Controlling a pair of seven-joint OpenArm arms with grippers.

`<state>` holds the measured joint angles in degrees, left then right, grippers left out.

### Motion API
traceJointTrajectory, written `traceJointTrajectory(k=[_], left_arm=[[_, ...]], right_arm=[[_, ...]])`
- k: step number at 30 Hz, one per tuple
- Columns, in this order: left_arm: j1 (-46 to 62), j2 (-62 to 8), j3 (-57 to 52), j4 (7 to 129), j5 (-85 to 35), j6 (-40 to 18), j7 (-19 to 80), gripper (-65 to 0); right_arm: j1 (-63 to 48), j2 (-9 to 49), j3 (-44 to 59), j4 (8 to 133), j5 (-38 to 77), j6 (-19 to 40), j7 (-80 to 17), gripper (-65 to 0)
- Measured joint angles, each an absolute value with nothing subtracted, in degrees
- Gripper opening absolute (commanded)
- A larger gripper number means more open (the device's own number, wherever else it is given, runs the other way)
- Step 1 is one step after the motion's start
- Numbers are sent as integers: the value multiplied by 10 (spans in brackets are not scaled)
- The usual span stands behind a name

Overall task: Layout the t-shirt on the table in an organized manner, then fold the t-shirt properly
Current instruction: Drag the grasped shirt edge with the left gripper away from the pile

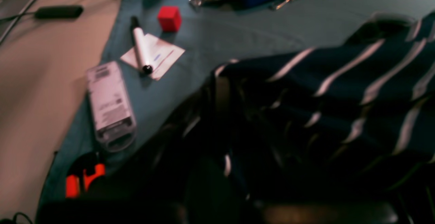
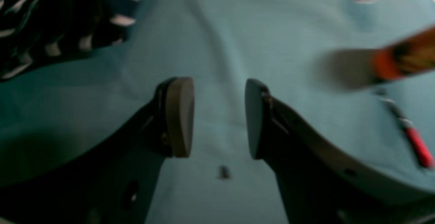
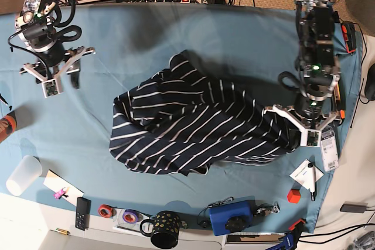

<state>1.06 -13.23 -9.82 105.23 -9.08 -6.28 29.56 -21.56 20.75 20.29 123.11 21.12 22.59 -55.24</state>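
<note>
A dark navy t-shirt [image 3: 193, 127] with thin white stripes lies crumpled and spread at the middle of the teal-draped tabletop [image 3: 146, 45], its fabric bunched into folds and one edge trailing toward the base view's right. There the left pincer [image 3: 309, 128] sits at the shirt's edge, jaws closed together with a pinch of the striped cloth between them; the left wrist view shows dark fabric [image 1: 323, 115] across the lower and right part of the frame, blurred. Beside that arm, near the tabletop's edge, lie a clear plastic case [image 1: 109, 106], a white marker [image 1: 140, 47] resting across a small slip of paper [image 1: 159, 55], and a red cube [image 1: 169, 18]. A blue box [image 3: 229, 216] and a dark spotted mug [image 3: 164, 229] stand along the near edge.

At the far corner on the base view's left, the right pincer [image 3: 50, 71] hangs above bare cloth, well apart from the shirt. Its wrist view shows the two pads [image 2: 180, 117] standing apart with only teal cloth between them, nothing held, and a corner of the striped shirt [image 2: 51, 30] at the upper left of that frame. A red-tipped pen [image 2: 413, 139] lies to one side. A clear plastic cup [image 3: 23, 175] rests on its side near the tabletop's near left corner
</note>
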Motion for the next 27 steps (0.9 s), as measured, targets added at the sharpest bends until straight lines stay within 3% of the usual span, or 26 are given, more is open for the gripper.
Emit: traceJointTrajectory(k=[2,3,6,8,15,18,27], left_arm=[[10,-132,-110,1053,-93,-98,296,-650],[10,-132,-114,1053,-92,-114,296,-580],[11,-132,-113,1053,-92,-144,288,-282],[11,-132,-113,1053,-93,-145,286,-178],[11,-132,-113,1096,-97,-105,393,-173],[12,-132,-113,1133,-97,-102,414,-173],[60,-132,-113,1173,-97,-103,409,-173]], right_arm=[[-216,207,203,1226,245,247,-551,-401],[-216,207,203,1225,259,256,-551,-401],[-216,208,203,1225,298,295,-554,-401],[-216,208,201,1225,332,322,-557,-401],[-215,208,104,1222,311,335,-541,-401],[-210,207,53,1199,261,300,-503,-401],[-108,118,-21,1058,232,286,-496,-401]])
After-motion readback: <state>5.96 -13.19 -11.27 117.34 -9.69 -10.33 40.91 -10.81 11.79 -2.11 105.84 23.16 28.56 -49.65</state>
